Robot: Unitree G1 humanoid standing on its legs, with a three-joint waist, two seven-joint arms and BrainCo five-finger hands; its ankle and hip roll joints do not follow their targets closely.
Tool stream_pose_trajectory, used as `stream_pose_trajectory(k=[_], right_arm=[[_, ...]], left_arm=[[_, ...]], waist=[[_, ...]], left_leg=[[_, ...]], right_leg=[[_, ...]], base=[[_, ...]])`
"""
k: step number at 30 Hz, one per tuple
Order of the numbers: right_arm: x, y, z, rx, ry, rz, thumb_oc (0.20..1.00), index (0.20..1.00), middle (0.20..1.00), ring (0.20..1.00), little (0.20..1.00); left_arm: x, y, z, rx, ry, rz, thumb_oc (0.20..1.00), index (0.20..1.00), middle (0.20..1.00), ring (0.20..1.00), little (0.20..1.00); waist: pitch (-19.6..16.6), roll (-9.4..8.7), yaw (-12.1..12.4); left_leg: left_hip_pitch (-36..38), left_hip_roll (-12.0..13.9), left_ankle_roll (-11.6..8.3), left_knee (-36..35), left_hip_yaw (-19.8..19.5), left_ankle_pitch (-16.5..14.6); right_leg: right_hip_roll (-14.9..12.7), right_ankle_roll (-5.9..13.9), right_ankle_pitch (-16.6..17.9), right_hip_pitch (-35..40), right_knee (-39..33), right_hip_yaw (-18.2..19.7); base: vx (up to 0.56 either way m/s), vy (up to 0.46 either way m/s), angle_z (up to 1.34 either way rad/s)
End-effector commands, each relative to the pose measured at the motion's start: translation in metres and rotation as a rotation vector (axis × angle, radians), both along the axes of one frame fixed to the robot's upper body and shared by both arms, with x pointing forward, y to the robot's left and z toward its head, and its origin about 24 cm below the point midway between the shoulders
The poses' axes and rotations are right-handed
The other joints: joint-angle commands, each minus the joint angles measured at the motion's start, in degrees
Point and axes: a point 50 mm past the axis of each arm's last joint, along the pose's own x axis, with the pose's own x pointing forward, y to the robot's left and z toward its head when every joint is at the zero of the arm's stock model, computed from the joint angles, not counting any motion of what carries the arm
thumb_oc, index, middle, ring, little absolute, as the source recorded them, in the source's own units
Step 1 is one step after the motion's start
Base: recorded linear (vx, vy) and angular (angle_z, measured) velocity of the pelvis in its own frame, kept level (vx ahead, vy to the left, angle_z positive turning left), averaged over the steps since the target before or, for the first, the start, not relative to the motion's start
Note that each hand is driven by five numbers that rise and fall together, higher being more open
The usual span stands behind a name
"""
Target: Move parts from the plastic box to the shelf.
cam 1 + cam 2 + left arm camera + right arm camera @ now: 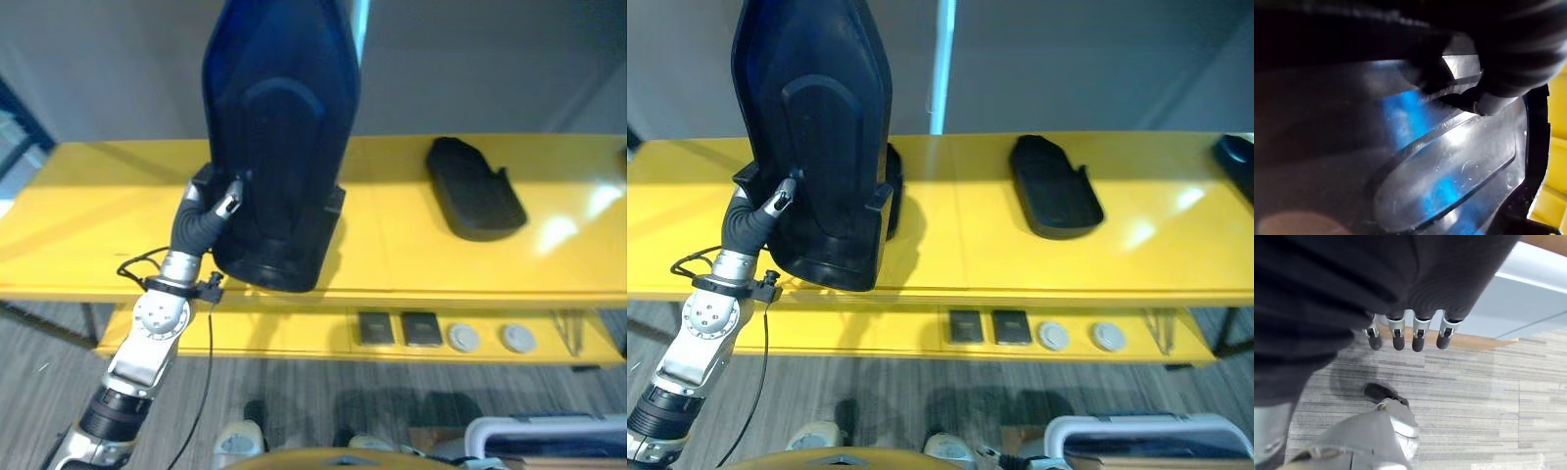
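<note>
A: Where's the part?
B: The big black part (pixel 818 127) is held up above the yellow shelf (pixel 950 235) by the left hand, at about 10 o'clock, its base near the front edge, glossy with a raised oval panel.
A: Any others?
B: A second part (pixel 1053 186) lies flat toward 2 o'clock, well apart. The box (pixel 1146 436) sits at 5 o'clock.

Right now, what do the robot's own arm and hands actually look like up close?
The left arm is built of silver-grey metal segments with a round disc-shaped joint. Its left hand has a dark ribbed cover over wrist and back, with a silver, dark-tipped finger showing. The right hand wears the same dark ribbed cover; its fingers are short silver pieces in a row, each ending in a dark rounded tip.
</note>
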Motion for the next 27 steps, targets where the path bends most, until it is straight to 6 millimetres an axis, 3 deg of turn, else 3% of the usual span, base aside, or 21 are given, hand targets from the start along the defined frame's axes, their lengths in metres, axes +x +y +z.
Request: stream_pose_trajectory(k=[1,3,5,6,8,10,14,15,16,17,18,19,21,23,27], right_arm=[[-0.002,0.002,-0.001,0.018,0.056,0.047,1.0,1.0,1.0,1.0,1.0],[0.016,0.0,0.004,0.008,0.025,0.021,1.0,1.0,1.0,1.0,1.0],[0.02,-0.002,0.006,-0.02,0.035,0.025,1.0,1.0,1.0,1.0,1.0],[0.02,-0.005,0.006,-0.064,0.041,0.019,1.0,1.0,1.0,1.0,1.0],[0.02,-0.006,0.007,-0.103,0.037,-0.028,1.0,1.0,1.0,1.0,1.0],[0.019,-0.001,0.005,-0.16,0.012,-0.219,1.0,1.0,1.0,1.0,1.0],[0.01,0.001,0.002,-0.193,0.032,-0.193,1.0,1.0,1.0,1.0,1.0],[0.005,0.002,0.001,-0.192,0.04,-0.157,1.0,1.0,1.0,1.0,1.0],[-0.002,0.003,-0.001,-0.186,0.044,-0.135,1.0,1.0,1.0,1.0,1.0],[-0.004,0.003,-0.002,-0.185,0.046,-0.134,1.0,1.0,1.0,1.0,1.0],[-0.011,0.004,-0.003,-0.188,0.047,-0.135,1.0,1.0,1.0,1.0,1.0],[-0.011,0.005,-0.004,-0.187,0.046,-0.135,1.0,1.0,1.0,1.0,1.0],[-0.017,0.011,-0.007,-0.152,0.047,-0.14,1.0,1.0,1.0,1.0,1.0],[-0.02,0.013,-0.007,-0.132,0.046,-0.138,1.0,1.0,1.0,1.0,1.0],[-0.02,0.019,-0.009,-0.056,0.079,-0.009,1.0,1.0,1.0,1.0,1.0]], left_arm=[[-0.015,0.011,0.036,-0.103,-0.226,0.013,0.2,0.2,0.2,0.2,0.2],[-0.015,0.019,0.031,-0.099,-0.212,0.057,0.2,0.2,0.2,0.2,0.2],[-0.014,0.021,0.03,-0.091,-0.209,0.066,0.2,0.2,0.2,0.2,0.2],[-0.012,0.023,0.03,-0.086,-0.202,0.058,0.2,0.2,0.2,0.2,0.2],[-0.009,0.021,0.03,-0.067,-0.195,0.041,0.2,0.2,0.2,0.2,0.2],[0.0,0.014,0.034,-0.023,-0.186,-0.008,0.2,0.2,0.2,0.2,0.2],[0.008,0.015,0.047,0.027,-0.201,0.008,0.2,0.2,0.2,0.2,0.2],[0.01,0.018,0.049,0.033,-0.196,0.025,0.2,0.2,0.2,0.2,0.2],[0.011,0.021,0.05,0.041,-0.194,0.04,0.2,0.2,0.2,0.2,0.2],[0.011,0.021,0.05,0.041,-0.194,0.041,0.2,0.2,0.2,0.2,0.2],[0.012,0.023,0.049,0.028,-0.181,0.048,0.2,0.2,0.2,0.2,0.2],[0.012,0.023,0.049,0.026,-0.18,0.049,0.2,0.2,0.2,0.2,0.2],[0.013,0.028,0.043,-0.013,-0.129,0.108,0.2,0.2,0.2,0.2,0.2],[0.013,0.029,0.038,-0.034,-0.114,0.135,0.2,0.2,0.2,0.2,0.2],[0.019,0.038,0.024,-0.084,-0.019,0.235,0.2,0.2,0.2,0.2,0.2]], waist=[[-0.6,1.55,-1.0],[-1.0,2.64,-0.3],[-1.1,2.95,0.0],[-1.2,3.38,-0.3],[-1.0,3.65,-0.5],[-0.2,3.95,-1.1],[0.2,3.17,-1.1],[0.0,3.41,-1.2],[0.0,3.58,-1.9],[-0.1,3.56,-2.1],[-0.5,3.48,-2.7],[-0.7,3.5,-2.7],[-1.5,3.01,-3.4],[-1.6,2.46,-3.6],[-1.6,1.91,-3.4]], left_leg=[[0.6,4.7,0.52,-2.8,-2.8,7.3],[0.9,7.7,-0.61,-3.7,-8.1,10.1],[1.2,7.5,-0.48,-3.1,-10.3,8.5],[2.1,6.8,-0.17,-2.4,-9.5,5.2],[2.8,5.9,0.23,-1.3,-7.9,3.2],[1.9,2.6,2.23,1.8,-6.4,0.8],[1.7,-1.3,4.44,1.6,-3.7,-0.6],[2.2,-1.7,5.09,0.6,-2.6,-0.5],[3.0,-2.4,6.01,-1.3,-3.1,-0.6],[3.1,-2.8,6.25,-2.1,-3.4,-0.5],[3.3,-4.0,6.85,-3.7,-4.1,-0.3],[3.1,-4.0,6.86,-3.9,-4.1,-0.2],[3.3,-6.3,7.37,-6.0,-5.0,-0.2],[2.8,-7.4,7.55,-6.0,-5.7,-0.7],[1.7,-8.7,7.57,-6.0,-5.8,-0.4]], right_leg=[[0.6,1.85,-2.8,1.2,-0.5,4.8],[-1.5,2.69,-3.9,1.1,2.0,7.9],[-2.5,3.5,-4.2,0.5,3.1,9.5],[-4.4,4.64,-4.1,0.2,4.2,9.8],[-6.2,5.74,-3.8,-0.2,5.4,9.6],[-10.1,7.05,-0.1,-0.7,7.2,9.1],[-17.1,9.7,13.2,-3.6,8.4,7.6],[-16.9,9.82,13.2,-4.4,9.0,7.3],[-12.9,9.31,10.1,-4.9,9.3,8.7],[-11.3,9.14,9.1,-5.1,9.0,9.1],[-7.3,8.82,7.0,-5.7,8.4,9.5],[-7.0,8.73,7.0,-5.8,8.2,9.4],[0.3,7.33,3.2,-6.9,4.9,8.3],[2.8,5.87,2.4,-6.2,0.8,8.6],[3.5,5.26,3.9,-5.0,-4.5,10.1]], base=[[0.17,0.629,0.74],[0.22,0.822,0.47],[0.13,0.628,-0.21],[0.07,0.536,-0.43],[0.05,0.595,-0.55],[0.04,0.629,-0.03],[0.0,0.366,-0.01],[0.03,0.451,-0.39],[0.03,0.325,-0.43],[0.04,0.242,-0.34],[0.03,0.127,-0.17],[0.05,0.169,0.29],[0.08,0.084,0.5],[0.06,-0.039,0.25],[0.06,-0.116,0.23]])
